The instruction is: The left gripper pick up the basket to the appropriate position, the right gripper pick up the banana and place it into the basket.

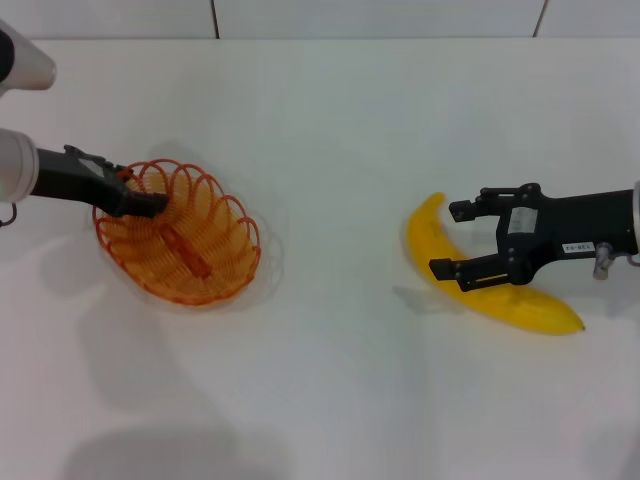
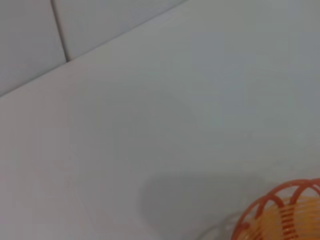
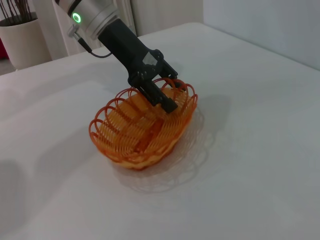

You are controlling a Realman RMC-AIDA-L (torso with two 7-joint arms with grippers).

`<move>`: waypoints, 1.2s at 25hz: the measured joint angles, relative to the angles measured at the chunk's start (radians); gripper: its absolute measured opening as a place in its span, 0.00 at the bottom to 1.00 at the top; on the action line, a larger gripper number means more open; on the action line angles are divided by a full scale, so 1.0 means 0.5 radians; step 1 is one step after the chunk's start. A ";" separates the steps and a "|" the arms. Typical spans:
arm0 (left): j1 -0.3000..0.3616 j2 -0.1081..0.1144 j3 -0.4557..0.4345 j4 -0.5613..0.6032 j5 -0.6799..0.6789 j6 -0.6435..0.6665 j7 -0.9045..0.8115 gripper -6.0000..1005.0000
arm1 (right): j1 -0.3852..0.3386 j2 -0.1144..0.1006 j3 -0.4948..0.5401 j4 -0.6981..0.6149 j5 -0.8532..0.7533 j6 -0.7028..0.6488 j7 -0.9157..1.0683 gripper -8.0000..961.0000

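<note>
Right gripper [image 1: 452,240] wide over banana [image 1: 500,290], left gripper [image 1: 150,203] closing on basket [image 1: 215,255] rim, fingertips partly hidden

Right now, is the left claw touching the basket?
Touching. In the right wrist view the left gripper sits on the basket rim, with no gap; the head view agrees.

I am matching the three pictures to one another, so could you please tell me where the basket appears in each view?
Head view: the basket sits left of centre on the table, the left tool at its rim.
Left wrist view: only a bit of its rim shows in a corner.
Right wrist view: it lies mid-picture, whole.
Shared landmark: the white table.
</note>
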 joint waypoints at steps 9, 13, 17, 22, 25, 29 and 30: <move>0.000 -0.006 -0.001 0.008 -0.006 -0.006 0.044 0.56 | 0.000 0.001 0.002 0.002 -0.037 0.007 0.000 0.93; 0.000 -0.006 -0.003 0.010 -0.016 -0.009 0.064 0.42 | 0.001 0.005 0.003 0.002 -0.066 0.016 0.000 0.93; 0.000 -0.005 -0.012 0.019 -0.018 -0.011 0.065 0.29 | 0.002 0.006 0.003 0.002 -0.067 0.018 0.000 0.93; -0.006 -0.005 -0.019 0.026 -0.021 -0.010 0.065 0.21 | 0.003 0.004 0.011 0.026 -0.068 0.019 0.000 0.93; -0.006 -0.006 -0.018 0.053 -0.037 0.002 0.063 0.20 | 0.003 0.003 0.019 0.028 -0.068 0.019 0.000 0.93; 0.005 -0.022 -0.009 0.103 -0.090 0.035 0.060 0.19 | 0.003 0.003 0.025 0.028 -0.062 0.020 0.000 0.93; 0.006 -0.024 -0.007 0.112 -0.104 0.049 0.061 0.19 | 0.003 0.003 0.025 0.028 -0.061 0.021 0.000 0.93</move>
